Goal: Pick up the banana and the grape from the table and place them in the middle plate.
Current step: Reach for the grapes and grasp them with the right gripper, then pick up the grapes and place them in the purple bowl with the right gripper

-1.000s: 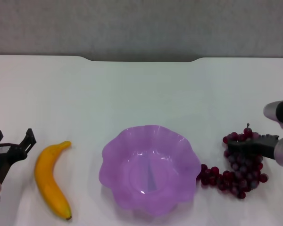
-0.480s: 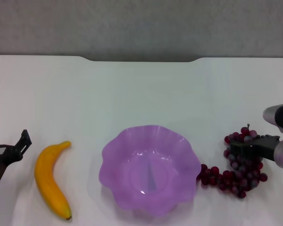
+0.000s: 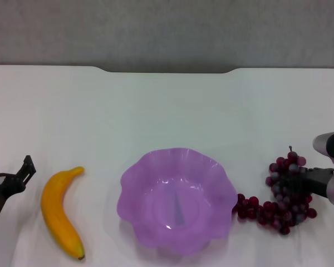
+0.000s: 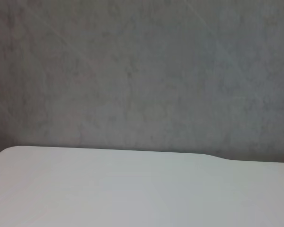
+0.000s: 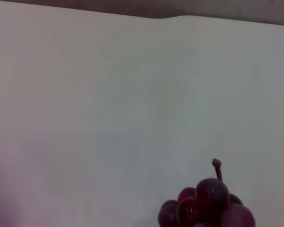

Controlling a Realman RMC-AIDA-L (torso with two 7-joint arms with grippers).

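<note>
Lying nearest the worktop's front edge, toward its left corner, the curved yellow-orange banana with a dark tip (image 3: 60, 211) is running its long axis roughly front to back, dark tip forward and the stem end tipping toward the plate. Just to its left, the left gripper (image 3: 8, 179) is hanging by the left edge with its dark jaws spread wide, clear of the fruit; the banana is lying just to its right, so this arm is the nearer one for it. Sitting at the middle of the front edge, the translucent purple scalloped plastic plate (image 3: 134, 183) is holding nothing yet. Against its right rim, the bunch of small dark red-purple grapes (image 3: 267, 210) is resting on the plain white worktop (image 3: 167, 105), its short stem pointing toward the far edge. The right gripper (image 3: 298, 181) is reaching in from the right edge over the bunch's upper part, but whether its jaws are closing on the grapes I cannot tell. Farther back, the worktop is stretching bare to the far edge.
</note>
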